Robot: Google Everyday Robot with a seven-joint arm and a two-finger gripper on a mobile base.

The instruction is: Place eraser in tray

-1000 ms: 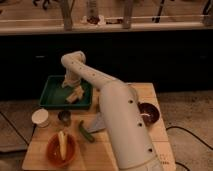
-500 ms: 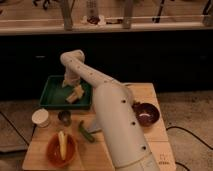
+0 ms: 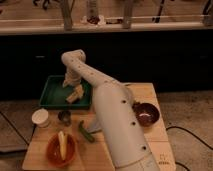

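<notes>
**Asker:** Which containers stand on the table (image 3: 150, 93), and what is in them?

**Describer:** A shallow green tray (image 3: 54, 93) sits at the back left. The eraser (image 3: 76, 94), a pale tan chunk, lies inside it, toward its right side. At the front left, an orange bowl (image 3: 61, 152) holds a pale yellow banana-like piece (image 3: 61, 142). A dark bowl (image 3: 146, 114) stands at the right; its contents are unclear. A white cup (image 3: 41, 118) and a small metal cup (image 3: 64, 117) stand just in front of the tray, with a green vegetable (image 3: 85, 131) lying near them on the wood.

**Asker:** Where is the hand?

**Describer:** The hand (image 3: 68, 82), on a white arm (image 3: 117, 117), hangs over the back of the tray, just behind the eraser. I cannot tell whether it is open or closed.

**Asker:** What differs from a moment ago?

**Describer:** Very little. The eraser lies in the same spot, and the hand stays over the tray.
</notes>
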